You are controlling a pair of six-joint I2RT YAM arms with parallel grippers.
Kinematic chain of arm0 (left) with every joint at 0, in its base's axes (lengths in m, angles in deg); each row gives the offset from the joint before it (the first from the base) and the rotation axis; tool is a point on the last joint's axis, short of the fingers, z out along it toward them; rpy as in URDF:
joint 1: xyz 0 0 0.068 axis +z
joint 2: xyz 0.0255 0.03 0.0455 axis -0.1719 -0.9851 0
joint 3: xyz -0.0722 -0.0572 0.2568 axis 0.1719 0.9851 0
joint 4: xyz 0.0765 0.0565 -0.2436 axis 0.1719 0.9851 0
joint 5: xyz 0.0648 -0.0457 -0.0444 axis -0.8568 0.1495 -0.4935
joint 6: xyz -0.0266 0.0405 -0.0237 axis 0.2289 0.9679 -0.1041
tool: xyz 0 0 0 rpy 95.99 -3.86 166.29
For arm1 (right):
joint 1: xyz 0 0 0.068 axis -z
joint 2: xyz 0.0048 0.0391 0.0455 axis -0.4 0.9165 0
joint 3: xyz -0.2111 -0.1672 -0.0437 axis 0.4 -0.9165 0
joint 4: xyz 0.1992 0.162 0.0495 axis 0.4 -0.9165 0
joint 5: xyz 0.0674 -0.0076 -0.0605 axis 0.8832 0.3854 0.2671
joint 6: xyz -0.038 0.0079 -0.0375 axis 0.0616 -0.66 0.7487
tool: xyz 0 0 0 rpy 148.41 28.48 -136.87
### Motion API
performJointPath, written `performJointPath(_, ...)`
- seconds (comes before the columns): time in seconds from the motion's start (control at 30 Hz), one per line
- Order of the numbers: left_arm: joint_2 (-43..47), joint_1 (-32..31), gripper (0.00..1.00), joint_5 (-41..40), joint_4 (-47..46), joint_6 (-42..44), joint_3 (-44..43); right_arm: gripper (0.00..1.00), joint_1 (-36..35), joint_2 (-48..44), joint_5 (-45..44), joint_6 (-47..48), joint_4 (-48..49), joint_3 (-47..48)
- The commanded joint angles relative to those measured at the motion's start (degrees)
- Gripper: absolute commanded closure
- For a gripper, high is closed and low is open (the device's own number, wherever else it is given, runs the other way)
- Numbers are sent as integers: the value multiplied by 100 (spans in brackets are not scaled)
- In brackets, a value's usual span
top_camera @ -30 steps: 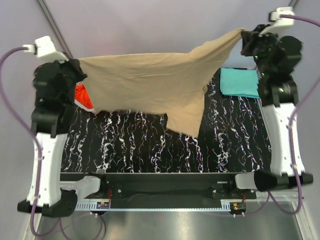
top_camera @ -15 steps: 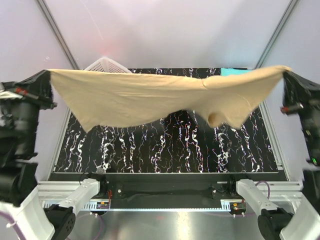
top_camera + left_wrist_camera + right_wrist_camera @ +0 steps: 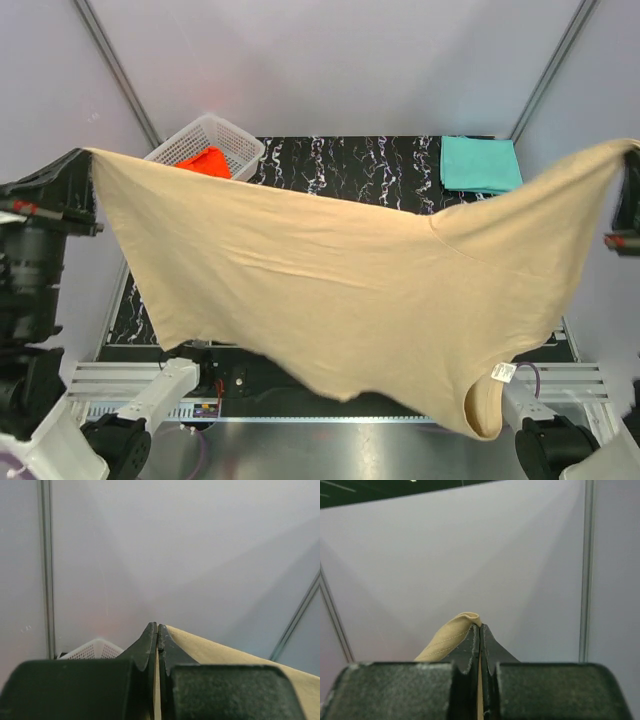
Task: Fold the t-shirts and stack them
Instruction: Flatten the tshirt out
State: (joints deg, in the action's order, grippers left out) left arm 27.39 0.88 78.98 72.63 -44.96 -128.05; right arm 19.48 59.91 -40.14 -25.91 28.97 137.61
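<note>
The tan t-shirt (image 3: 330, 290) hangs spread wide in the air between both arms, close under the top camera, hiding much of the table. My left gripper (image 3: 85, 160) is shut on its left corner; the cloth (image 3: 235, 657) runs off to the right of the jaws in the left wrist view. My right gripper (image 3: 630, 152) is shut on its right corner, where a hemmed edge (image 3: 451, 639) pokes out beside the jaws. A folded teal t-shirt (image 3: 478, 163) lies at the table's far right. The orange-red t-shirt (image 3: 205, 161) lies in the white basket (image 3: 232, 136).
The black marbled table (image 3: 340, 165) shows mostly at the back. The basket stands at the far left corner and also shows in the left wrist view (image 3: 95, 649). Grey walls and metal frame posts (image 3: 545, 70) surround the cell.
Both arms have lifted the tan shirt higher and nearer the camera, spreading it wider. It now hangs lower at the front and uncovers the basket and the teal shirt at the back.
</note>
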Motion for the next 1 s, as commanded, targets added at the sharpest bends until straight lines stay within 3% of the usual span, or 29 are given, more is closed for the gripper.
performJointPath(0.0,-547,5,100,-315,-43,228,684,100,6,824,-301,76,624,-1037)
performJointPath(0.1,-811,14,100,-736,-404,316,1678,100,14,1411,-73,173,1239,-1873)
performJointPath(0.4,-2498,84,100,-1168,-543,17,2689,100,32,3592,1025,208,3416,-3446)
performJointPath(0.53,-2788,84,100,-650,-1466,272,3611,100,23,4479,1307,24,4922,-4203)
performJointPath(0.67,-3377,171,100,-1097,-1783,561,3737,100,23,5866,1676,-170,5346,-3730)
performJointPath(0.83,-3808,374,100,-1150,-2038,755,3877,100,32,6731,2055,-205,5373,-2958)
performJointPath(0.97,-3747,558,100,-809,-2696,956,4193,100,32,7293,2230,-179,4856,-2254)
